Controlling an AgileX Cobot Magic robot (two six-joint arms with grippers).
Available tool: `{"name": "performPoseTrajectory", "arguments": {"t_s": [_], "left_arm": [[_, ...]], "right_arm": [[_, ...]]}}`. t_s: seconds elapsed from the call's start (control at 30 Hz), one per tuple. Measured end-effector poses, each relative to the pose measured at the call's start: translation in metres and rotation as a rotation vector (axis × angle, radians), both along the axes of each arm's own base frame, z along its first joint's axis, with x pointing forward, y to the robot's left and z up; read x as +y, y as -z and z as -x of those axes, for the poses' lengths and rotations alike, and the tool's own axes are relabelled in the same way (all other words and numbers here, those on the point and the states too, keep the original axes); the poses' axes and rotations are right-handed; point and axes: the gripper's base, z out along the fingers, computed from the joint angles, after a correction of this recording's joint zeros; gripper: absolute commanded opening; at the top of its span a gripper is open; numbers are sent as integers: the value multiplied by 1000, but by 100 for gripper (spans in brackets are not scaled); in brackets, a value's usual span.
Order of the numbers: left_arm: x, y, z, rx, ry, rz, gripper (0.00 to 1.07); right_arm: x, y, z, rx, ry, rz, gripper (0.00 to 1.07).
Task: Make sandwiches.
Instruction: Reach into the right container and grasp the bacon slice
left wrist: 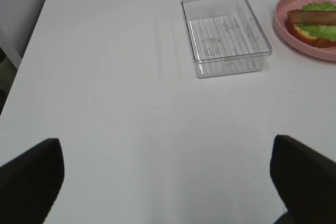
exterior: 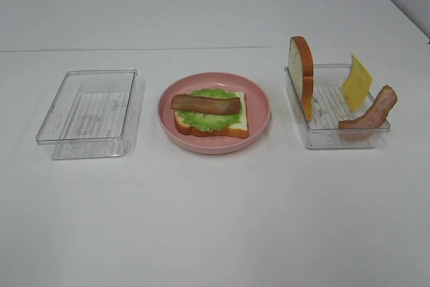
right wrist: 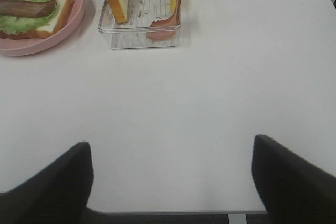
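Observation:
The sandwich [exterior: 209,113] lies on the pink plate [exterior: 215,147] as a bread slice, green lettuce [exterior: 216,120] and one bacon strip [exterior: 205,104] on top. In the right clear tray [exterior: 336,140] a second bread slice [exterior: 302,72] stands on edge, while the yellow cheese [exterior: 357,83] and another bacon strip [exterior: 371,113] lean on its walls. Neither arm shows in the high view. My left gripper [left wrist: 168,182] is open over bare table, well short of the empty tray [left wrist: 226,66]. My right gripper [right wrist: 173,182] is open too, well back from the food tray [right wrist: 139,40].
An empty clear tray [exterior: 80,140] sits left of the plate. The white table's left edge [left wrist: 31,40] runs near the left gripper. The table's front edge [right wrist: 173,212] shows beneath the right gripper.

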Motion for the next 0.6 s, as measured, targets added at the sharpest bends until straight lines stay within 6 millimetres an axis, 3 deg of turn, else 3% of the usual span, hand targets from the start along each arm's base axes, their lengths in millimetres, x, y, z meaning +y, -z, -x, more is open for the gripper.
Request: {"name": "performPoseTrajectory", "arguments": {"t_s": [0.6], "left_arm": [[0, 0, 1, -8, -16, 52, 100]], "right_arm": [[0, 0, 0, 0, 0, 0, 80]]}}
